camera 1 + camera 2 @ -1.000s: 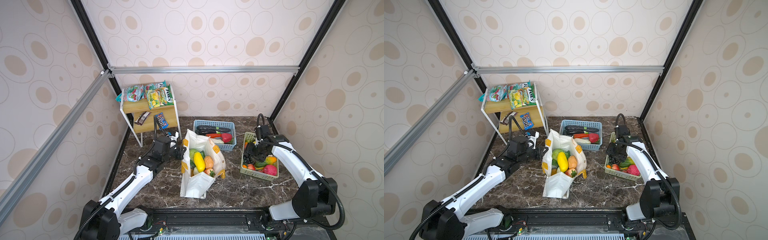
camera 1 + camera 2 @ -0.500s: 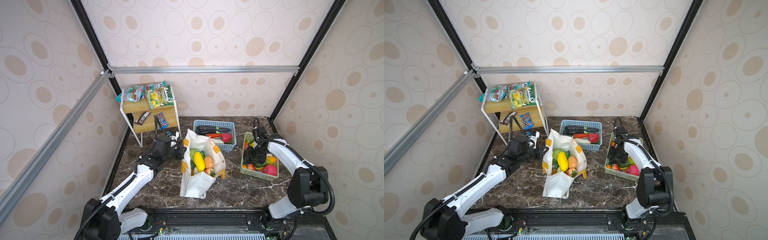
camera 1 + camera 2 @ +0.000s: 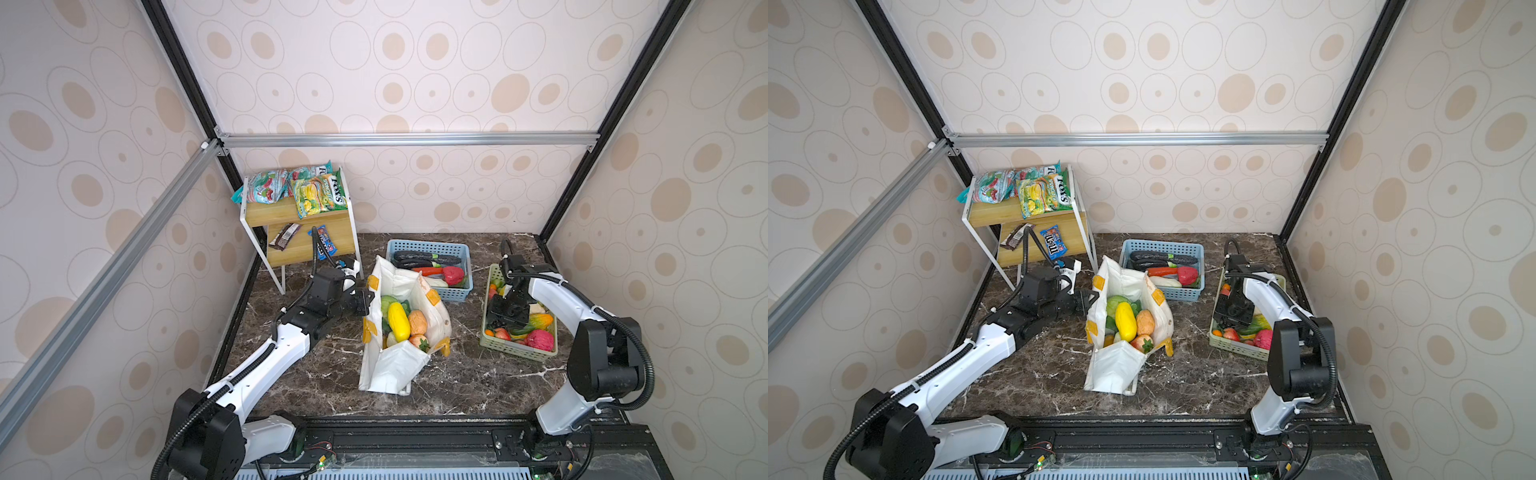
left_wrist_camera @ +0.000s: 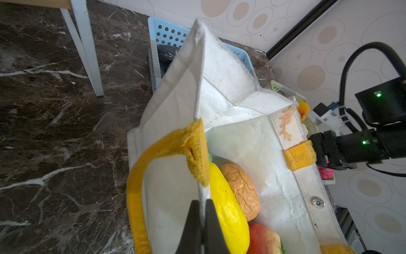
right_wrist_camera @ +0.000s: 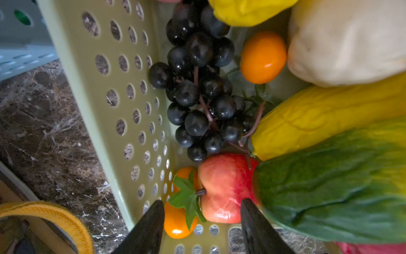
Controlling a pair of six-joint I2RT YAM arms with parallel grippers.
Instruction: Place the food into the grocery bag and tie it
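The white grocery bag [image 3: 390, 365] with yellow handles stands open at mid-table. It holds food: a yellow squash [image 3: 398, 322], a brown-orange round one [image 3: 417, 322] and a green cabbage [image 3: 388, 302]. My left gripper [image 4: 203, 204] is shut on the bag's left rim just below a yellow tab. My right gripper [image 5: 203, 203] is down inside the green basket [image 5: 114, 110], open, its fingers either side of a red apple [image 5: 226, 187] and a small orange fruit [image 5: 175, 220]. Dark grapes [image 5: 197, 88] lie just beyond. The M&M's packet [image 3: 1053, 242] rests on the lower shelf.
A blue basket [image 3: 428, 249] with dark and red vegetables stands behind the bag. The green basket [image 3: 519, 353] sits right of the bag, full of fruit. A white-framed wooden shelf [image 3: 299, 212] with snack packets fills the back left corner. Walls close in on three sides.
My right arm has folded in and its gripper has sunk lower into the green basket, with the jaws narrowing. The left gripper has kept its hold on the bag's rim.
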